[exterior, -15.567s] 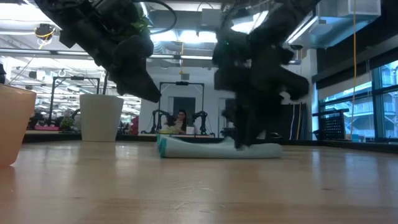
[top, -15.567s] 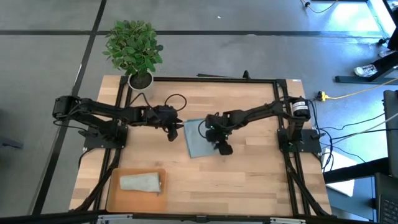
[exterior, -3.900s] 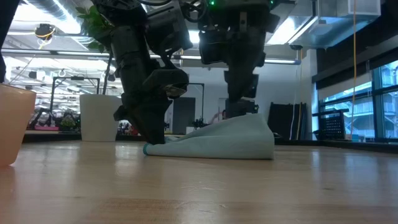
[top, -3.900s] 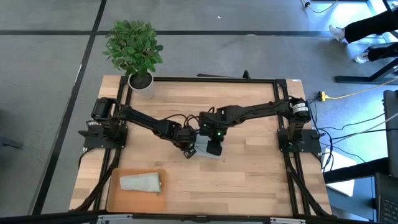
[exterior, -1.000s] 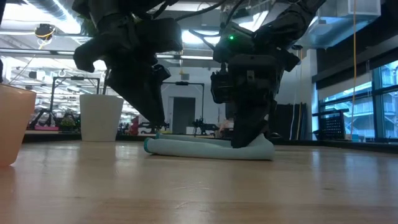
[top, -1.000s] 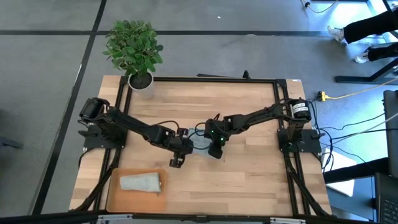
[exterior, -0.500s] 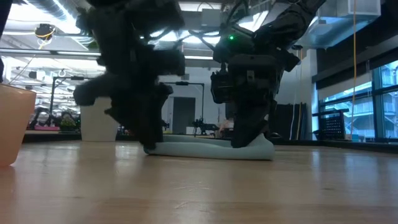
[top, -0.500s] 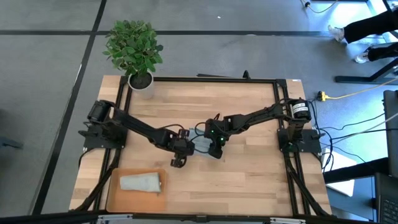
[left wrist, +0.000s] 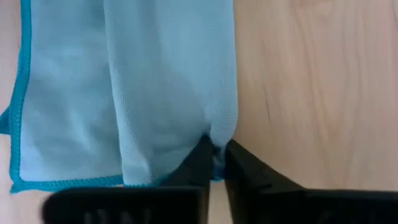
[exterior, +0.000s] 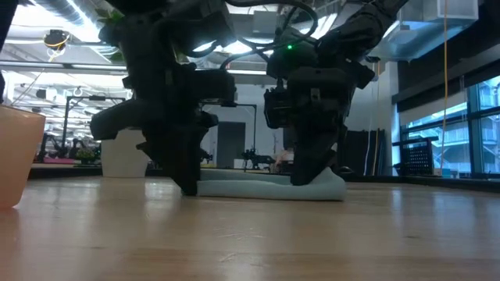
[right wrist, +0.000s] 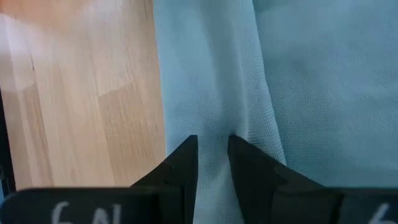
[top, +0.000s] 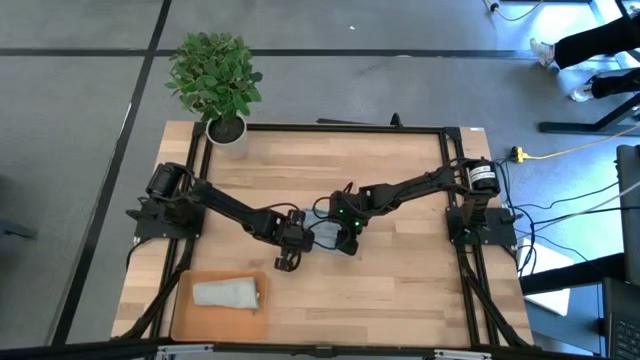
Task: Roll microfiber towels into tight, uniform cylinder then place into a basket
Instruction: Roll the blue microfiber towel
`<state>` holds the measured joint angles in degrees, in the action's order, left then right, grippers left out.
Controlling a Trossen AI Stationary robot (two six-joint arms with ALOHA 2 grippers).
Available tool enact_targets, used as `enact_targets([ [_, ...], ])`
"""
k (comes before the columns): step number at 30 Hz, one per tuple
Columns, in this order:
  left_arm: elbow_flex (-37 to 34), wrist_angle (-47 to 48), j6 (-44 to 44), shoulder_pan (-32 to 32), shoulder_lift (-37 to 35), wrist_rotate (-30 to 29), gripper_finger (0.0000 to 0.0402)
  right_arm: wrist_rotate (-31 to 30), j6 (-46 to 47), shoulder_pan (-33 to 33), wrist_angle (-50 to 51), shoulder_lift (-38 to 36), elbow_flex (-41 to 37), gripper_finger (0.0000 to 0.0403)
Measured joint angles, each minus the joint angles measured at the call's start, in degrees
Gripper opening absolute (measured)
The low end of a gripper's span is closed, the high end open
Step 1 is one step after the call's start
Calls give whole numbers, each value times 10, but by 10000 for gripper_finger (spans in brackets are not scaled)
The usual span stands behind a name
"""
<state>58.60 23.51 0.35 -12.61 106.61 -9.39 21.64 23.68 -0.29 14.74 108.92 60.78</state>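
Where the wooden desk (top: 400,270) is widest open, near its middle, the light blue towel (top: 323,236) lies partly rolled into a low, flattish bundle with a darker teal hem, seen from the low view as a long pale ridge (exterior: 269,186) resting on the boards. The left hand (top: 287,255) is down at the end of the towel nearer the basket, and its wrist camera shows its two dark fingers (left wrist: 199,163) pinched nearly together on a small tuck of the cloth's edge, so it is closed on the towel. The right hand (top: 347,243) presses down on the other end, just beside the left one, with its fingers (right wrist: 180,165) set a narrow gap apart and a fold of the blue cloth gathered between them; it is not yet closed on the towel. In the low view both arms come down steeply onto the bundle, the left hand (exterior: 187,183) at one end and the right hand (exterior: 305,176) at the other. Well apart from them, at the desk's near left corner, the orange-tan basket (top: 185,315) holds the other towel (top: 227,293), a pale grey-green roll lying across it. A potted plant (top: 214,78) stands at the far left corner.
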Motion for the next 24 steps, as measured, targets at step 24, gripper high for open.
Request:
enact_targets([
  [24,-2,-2,-32,4,-1,28,0,-43,-271,102,264,-92,90,94],
])
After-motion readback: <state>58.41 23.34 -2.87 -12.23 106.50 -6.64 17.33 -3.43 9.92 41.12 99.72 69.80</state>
